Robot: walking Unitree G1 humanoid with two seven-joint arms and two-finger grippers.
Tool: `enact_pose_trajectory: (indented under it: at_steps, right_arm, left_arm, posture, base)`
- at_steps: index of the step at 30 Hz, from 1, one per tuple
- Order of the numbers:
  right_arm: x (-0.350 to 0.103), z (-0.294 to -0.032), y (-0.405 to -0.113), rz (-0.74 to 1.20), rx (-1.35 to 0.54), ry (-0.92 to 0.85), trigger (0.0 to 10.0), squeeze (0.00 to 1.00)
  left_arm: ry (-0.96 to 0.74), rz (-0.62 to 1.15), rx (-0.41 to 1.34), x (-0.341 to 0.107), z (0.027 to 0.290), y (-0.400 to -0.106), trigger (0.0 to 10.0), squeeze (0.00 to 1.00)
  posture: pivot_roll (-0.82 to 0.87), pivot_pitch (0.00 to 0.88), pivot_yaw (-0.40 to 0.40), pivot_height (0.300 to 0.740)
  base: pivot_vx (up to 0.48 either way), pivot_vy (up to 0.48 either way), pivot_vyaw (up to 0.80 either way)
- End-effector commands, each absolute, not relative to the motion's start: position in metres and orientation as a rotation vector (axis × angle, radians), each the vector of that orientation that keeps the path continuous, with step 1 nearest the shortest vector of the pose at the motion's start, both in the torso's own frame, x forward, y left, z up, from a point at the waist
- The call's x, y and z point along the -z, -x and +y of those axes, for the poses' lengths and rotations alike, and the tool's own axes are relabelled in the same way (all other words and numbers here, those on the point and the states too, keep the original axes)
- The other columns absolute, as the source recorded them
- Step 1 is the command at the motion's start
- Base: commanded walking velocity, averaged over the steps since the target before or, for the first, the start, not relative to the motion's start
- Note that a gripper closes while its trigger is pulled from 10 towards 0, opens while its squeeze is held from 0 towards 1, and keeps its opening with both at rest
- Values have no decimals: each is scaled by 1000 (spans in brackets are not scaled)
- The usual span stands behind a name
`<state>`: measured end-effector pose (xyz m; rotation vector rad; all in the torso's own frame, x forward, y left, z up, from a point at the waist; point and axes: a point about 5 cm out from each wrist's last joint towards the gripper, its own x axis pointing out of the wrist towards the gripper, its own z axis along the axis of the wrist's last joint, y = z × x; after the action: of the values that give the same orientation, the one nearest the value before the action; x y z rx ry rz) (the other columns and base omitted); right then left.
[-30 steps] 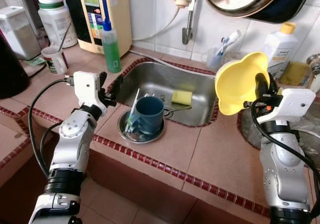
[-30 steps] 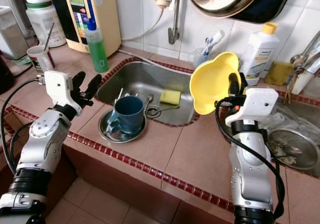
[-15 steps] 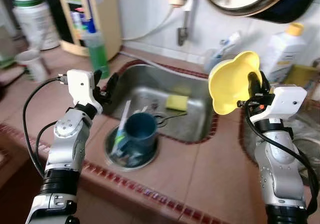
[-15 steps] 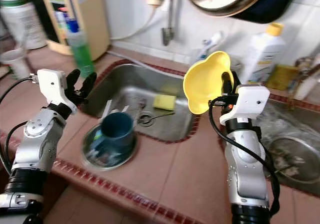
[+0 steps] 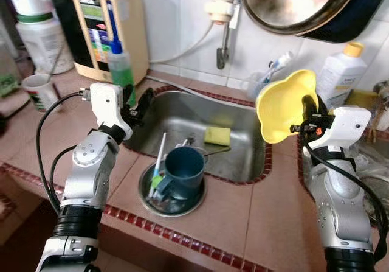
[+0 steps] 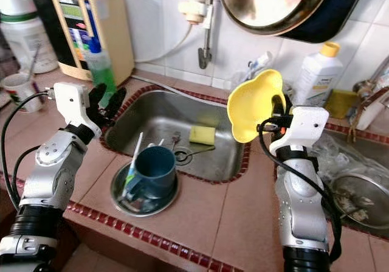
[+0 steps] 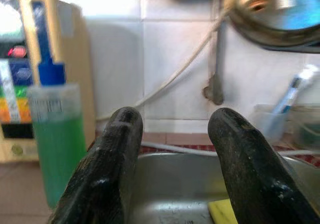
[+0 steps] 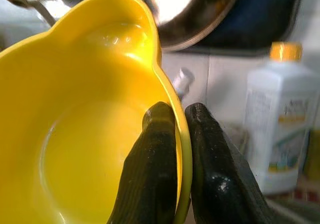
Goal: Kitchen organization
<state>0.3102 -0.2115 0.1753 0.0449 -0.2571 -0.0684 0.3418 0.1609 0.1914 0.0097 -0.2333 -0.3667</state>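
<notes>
Right gripper (image 8: 172, 119) pinches only the bowl (image 5: 284, 104) rim, so it may slip into the sink (image 5: 182, 111); left gripper (image 7: 172, 129) open, empty.

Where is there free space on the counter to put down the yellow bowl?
The right gripper holds the yellow bowl by its rim. Bare tile lies on the counter in front of the sink, between the metal plate carrying the blue mug and the right arm. The sink holds a sponge, and the back wall is crowded with bottles.

Left hand (image 5: 138, 99) raised, fingers apart; right hand (image 5: 312, 109) raised, fingers pinched.
</notes>
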Motion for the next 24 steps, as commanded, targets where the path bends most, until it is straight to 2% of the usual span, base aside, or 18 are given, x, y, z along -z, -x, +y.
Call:
enact_pose_trajectory:
  at_steps: [1, 12, 24]
  right_arm:
    - [-179, -219, -314, -252, 92, -53, 10000, 0]
    - [-173, -235, -329, -158, 20, 16, 10000, 0]
    - [-153, -235, -346, -6, -120, 75, 10000, 0]
  left_arm:
    - [-42, -229, 410, -194, 154, -340, 10000, 0]
    - [-148, -218, 602, -200, 125, -319, 10000, 0]
    - [-166, -199, 782, -216, 101, -293, 10000, 0]
  posture:
    - [-85, 0, -13, 740]
    - [-68, 8, -6, 740]
    - [-51, 85, -14, 740]
  base:
    - [0, 0, 0]
    - [0, 0, 0]
    - [0, 0, 0]
